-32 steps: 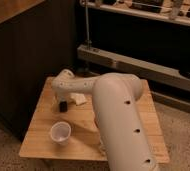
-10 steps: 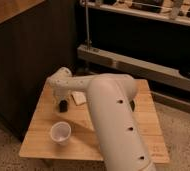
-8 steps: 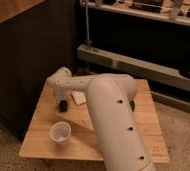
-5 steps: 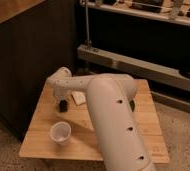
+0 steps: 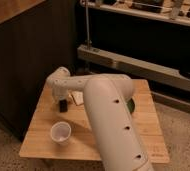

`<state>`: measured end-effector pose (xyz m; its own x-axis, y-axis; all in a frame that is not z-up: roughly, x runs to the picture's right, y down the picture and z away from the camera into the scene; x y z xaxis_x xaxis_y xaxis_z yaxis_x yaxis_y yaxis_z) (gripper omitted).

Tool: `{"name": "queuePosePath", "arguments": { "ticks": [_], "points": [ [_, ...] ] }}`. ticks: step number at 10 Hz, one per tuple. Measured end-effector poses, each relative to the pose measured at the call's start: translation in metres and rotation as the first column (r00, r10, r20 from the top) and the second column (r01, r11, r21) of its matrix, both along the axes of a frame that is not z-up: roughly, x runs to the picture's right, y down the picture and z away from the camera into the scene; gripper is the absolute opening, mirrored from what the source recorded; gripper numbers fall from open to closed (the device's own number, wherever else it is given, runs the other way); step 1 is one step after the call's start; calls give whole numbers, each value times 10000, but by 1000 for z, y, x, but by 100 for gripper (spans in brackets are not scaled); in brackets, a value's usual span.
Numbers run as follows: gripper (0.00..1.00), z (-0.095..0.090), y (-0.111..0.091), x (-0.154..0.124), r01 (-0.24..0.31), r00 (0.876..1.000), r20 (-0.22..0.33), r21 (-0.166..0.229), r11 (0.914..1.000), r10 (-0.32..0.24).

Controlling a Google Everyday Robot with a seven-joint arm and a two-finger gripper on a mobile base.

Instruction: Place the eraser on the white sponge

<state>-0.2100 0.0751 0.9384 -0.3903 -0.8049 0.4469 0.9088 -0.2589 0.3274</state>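
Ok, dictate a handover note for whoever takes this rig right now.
Gripper: low over the wooden table's rear left, just left of the white sponge.
Eraser: the dark block at the gripper's tip, beside the sponge and not on it; whether it is held or lying there, I cannot tell.
White cup: nearer the front.
Left: grip the eraser, move it right onto the sponge, then release.
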Motion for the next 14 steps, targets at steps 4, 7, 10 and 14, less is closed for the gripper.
{"name": "queuePosePath", "arguments": {
  "ticks": [4,7,10,14],
  "points": [
    [18,-1,1,1,-50,9999,-146,-15,10000,50],
    [0,-4,0,-1,64,9998,-209,251,9997,-59],
    [0,-8,-1,-1,40,10000,-76,417,9991,-37],
    [0,-32,-7,5,-185,9991,392,906,9957,150]
  ]
}}
